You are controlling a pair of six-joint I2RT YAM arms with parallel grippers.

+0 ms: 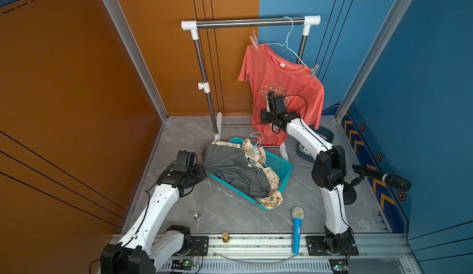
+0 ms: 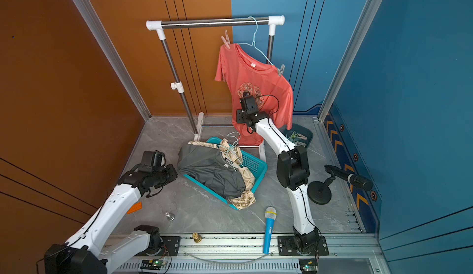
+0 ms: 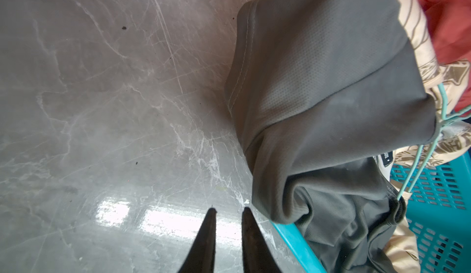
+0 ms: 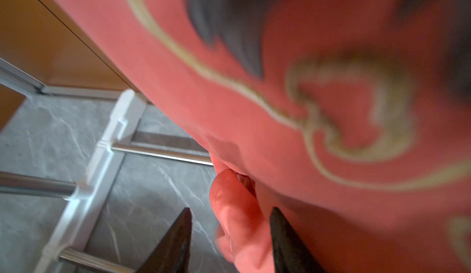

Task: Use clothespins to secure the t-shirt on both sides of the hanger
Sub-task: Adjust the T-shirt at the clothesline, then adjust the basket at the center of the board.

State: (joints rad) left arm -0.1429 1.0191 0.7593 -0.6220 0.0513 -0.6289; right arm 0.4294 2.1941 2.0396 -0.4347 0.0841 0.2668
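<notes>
Right tool [image 4: 230, 208] spread around a t-shirt [image 4: 254, 131] fold, left tool [image 3: 228, 209] slightly parted, empty

We see the coral t-shirt [image 1: 281, 93] hanging on a pale blue wire hanger [image 1: 288, 42]. A pink clothespin [image 1: 254, 40] grips one shoulder and a grey clothespin [image 1: 314, 70] the other. Spare clothespins [image 2: 297, 137] lie piled near its hem.

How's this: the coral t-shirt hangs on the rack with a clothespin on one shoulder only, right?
Not one: the coral t-shirt hangs on the rack with a pink clothespin and a grey clothespin, one per shoulder; see both top views.
</notes>
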